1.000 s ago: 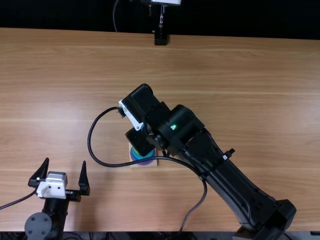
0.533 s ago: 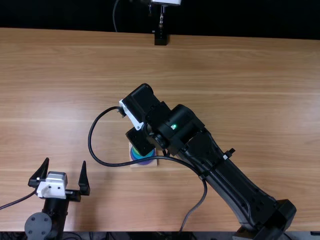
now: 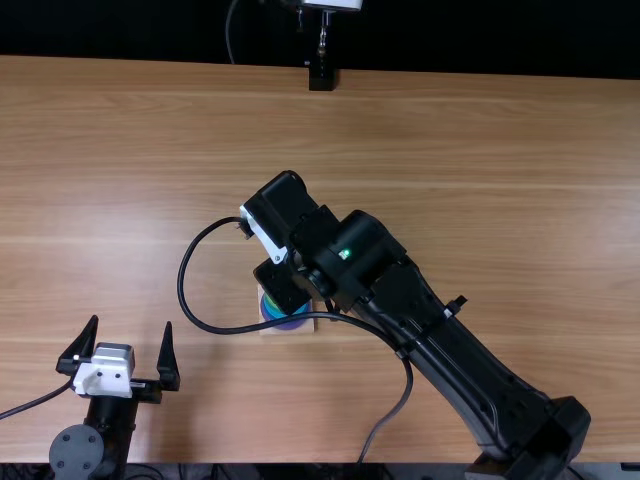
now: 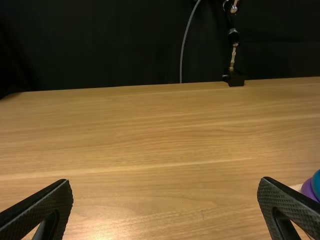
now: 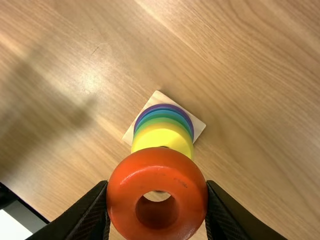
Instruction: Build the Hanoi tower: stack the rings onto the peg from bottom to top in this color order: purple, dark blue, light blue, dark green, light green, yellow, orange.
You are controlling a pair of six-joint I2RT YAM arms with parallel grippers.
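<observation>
In the top view my left gripper (image 3: 132, 323) stands open at the near left, and the right arm's gripper end (image 3: 283, 285) covers part of the ring stack (image 3: 292, 325). The left wrist view has my left gripper (image 4: 166, 181) with nothing between its fingers; purple and blue rings (image 4: 307, 189) peek out beyond one finger. In the right wrist view my right gripper (image 5: 157, 192) is shut on the orange ring (image 5: 157, 162), held over the stack. Below it are a yellow ring (image 5: 162, 134), green, blue and purple edges, and the square wooden base (image 5: 198, 127). The peg top is hard to make out.
A dark cable (image 3: 181, 290) loops from the right arm across the stack's near side. A black stand (image 3: 321, 76) rises at the table's far edge. The wooden table (image 3: 480, 150) extends around the stack.
The right arm and its cable have barely moved. The left arm has kept still.
</observation>
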